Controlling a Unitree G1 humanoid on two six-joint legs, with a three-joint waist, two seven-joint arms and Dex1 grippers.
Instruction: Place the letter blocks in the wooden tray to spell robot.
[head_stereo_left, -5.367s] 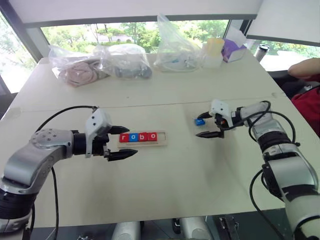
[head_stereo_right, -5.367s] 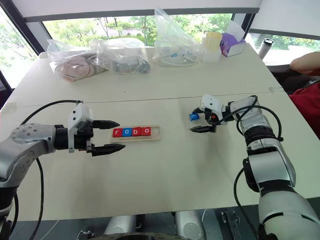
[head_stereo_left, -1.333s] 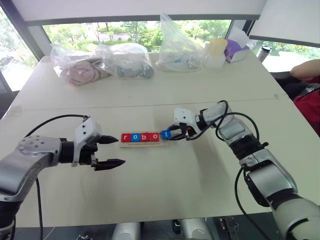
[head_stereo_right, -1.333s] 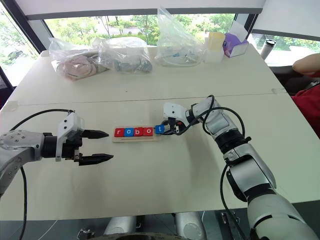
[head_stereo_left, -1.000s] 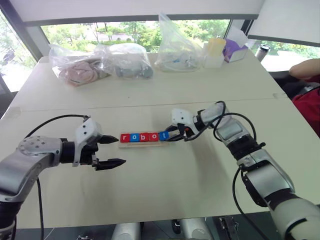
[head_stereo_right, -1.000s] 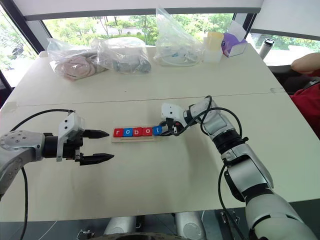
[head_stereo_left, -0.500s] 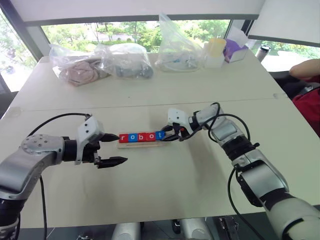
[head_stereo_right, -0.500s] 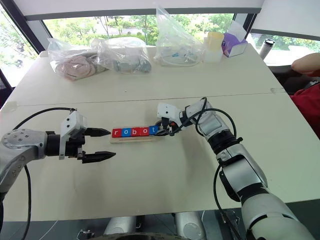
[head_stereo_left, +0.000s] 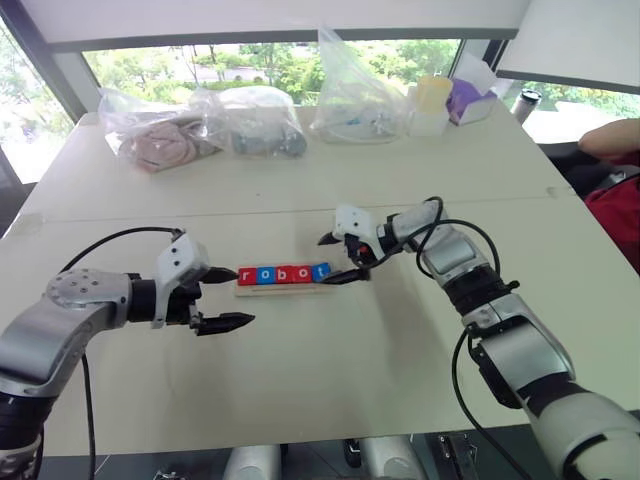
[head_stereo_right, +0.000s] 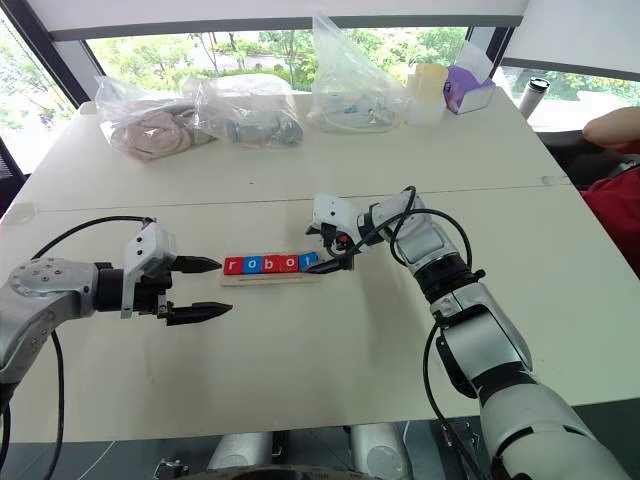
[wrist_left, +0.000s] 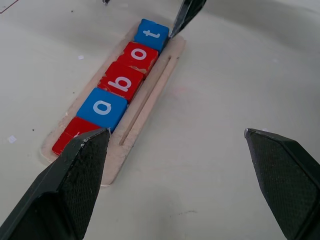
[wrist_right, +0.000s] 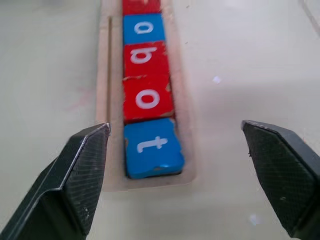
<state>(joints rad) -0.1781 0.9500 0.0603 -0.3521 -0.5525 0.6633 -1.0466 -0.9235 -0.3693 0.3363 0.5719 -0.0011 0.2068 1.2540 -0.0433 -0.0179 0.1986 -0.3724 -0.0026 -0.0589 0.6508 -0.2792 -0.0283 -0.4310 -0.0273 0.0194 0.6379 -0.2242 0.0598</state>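
five letter blocks (wrist_right: 148, 87) sit in the wooden tray (wrist_left: 150, 102) on the bench, spelling robot.
right tool (head_stereo_left: 338, 258) spread at the t end, left tool (head_stereo_left: 226, 297) spread nearby; blocks look light, stiff, smooth: pinch opposite side edges.

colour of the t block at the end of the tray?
Blue with a white letter; the t block shows best in the right wrist view.
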